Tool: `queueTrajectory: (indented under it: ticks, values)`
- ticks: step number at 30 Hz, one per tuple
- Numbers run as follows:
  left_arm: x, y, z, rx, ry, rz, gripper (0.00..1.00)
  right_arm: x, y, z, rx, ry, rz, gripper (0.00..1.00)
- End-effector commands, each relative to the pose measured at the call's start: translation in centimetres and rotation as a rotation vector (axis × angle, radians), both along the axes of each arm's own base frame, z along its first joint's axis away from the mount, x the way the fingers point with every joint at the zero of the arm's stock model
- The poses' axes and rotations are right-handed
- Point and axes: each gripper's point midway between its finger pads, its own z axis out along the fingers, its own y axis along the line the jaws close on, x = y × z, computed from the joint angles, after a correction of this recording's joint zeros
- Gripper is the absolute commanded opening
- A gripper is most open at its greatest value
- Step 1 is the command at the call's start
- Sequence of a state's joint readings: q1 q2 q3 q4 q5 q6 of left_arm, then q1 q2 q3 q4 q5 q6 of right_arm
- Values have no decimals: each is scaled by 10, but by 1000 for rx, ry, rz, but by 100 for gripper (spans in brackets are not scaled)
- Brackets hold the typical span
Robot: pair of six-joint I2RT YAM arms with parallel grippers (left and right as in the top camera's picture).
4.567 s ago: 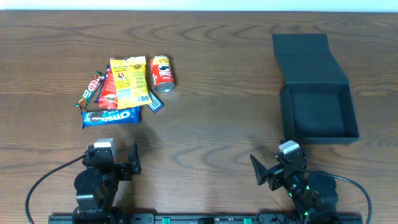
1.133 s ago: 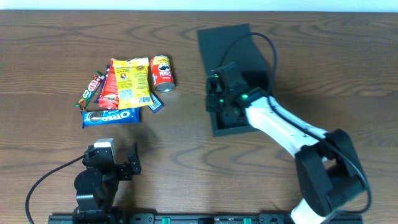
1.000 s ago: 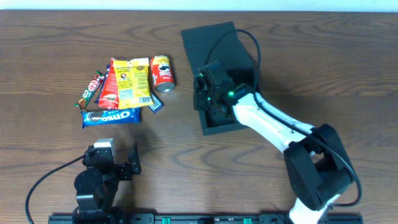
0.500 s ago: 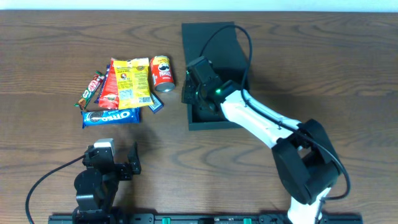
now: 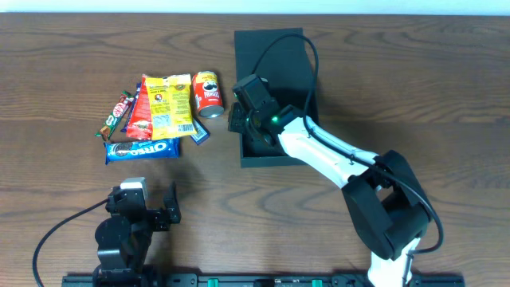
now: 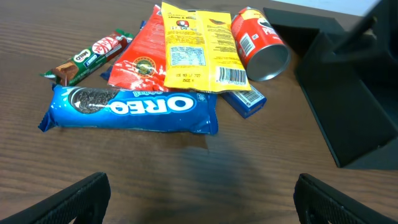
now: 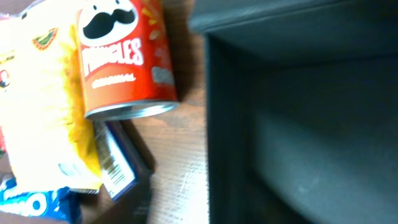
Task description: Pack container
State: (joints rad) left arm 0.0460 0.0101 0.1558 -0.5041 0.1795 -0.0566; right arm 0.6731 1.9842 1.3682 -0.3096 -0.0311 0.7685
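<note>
Here the container sits open at mid-counter, a matte teal-black square box whose hinged lid lies flat on the far side. In the right wrist view the container shows only a bare dark floor and walls. From overhead the right arm covers part of the inside.

All snacks lie on the counter to the left of the container:
- A red Pringles can lies on its side just beside the container's left wall.
- A yellow packet overlaps a red packet.
- A KitKat bar lies at the far left of the heap.
- A blue Oreo pack lies along the near edge of the heap.
- A small blue packet pokes out below the can.

The right gripper is at the container's left wall, near the hinge-side corner. It is about half open and not pinching the wall.

The left gripper hangs low over the near counter with its fingers spread wide and holds nothing. It is well apart from the container, which lies ahead and to its right, and the Oreo pack lies nearest before it.
</note>
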Motion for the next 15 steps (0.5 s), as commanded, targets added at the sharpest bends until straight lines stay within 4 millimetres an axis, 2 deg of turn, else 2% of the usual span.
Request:
queueTrajectory:
  ticks: [1, 5, 8, 9, 11, 13, 15]
  values:
    - [0, 2, -6, -12, 10, 16, 95, 0, 15, 13, 18, -24, 89, 99]
    - [0, 2, -6, -12, 10, 16, 95, -1, 23, 48, 30, -64, 214, 99]
    - [0, 2, -6, -12, 10, 16, 95, 5, 18, 88, -3, -163, 273, 99]
    - [0, 2, -6, -12, 10, 16, 95, 10, 8, 108, -38, -220, 269, 99]
    - [0, 2, -6, -12, 10, 16, 95, 22, -17, 132, -122, -305, 232, 99]
    - [0, 2, -6, -12, 10, 16, 95, 32, -58, 149, -263, -365, 180, 99]
    - [0, 2, -6, -12, 10, 16, 95, 36, -102, 153, -371, -345, 111, 99]
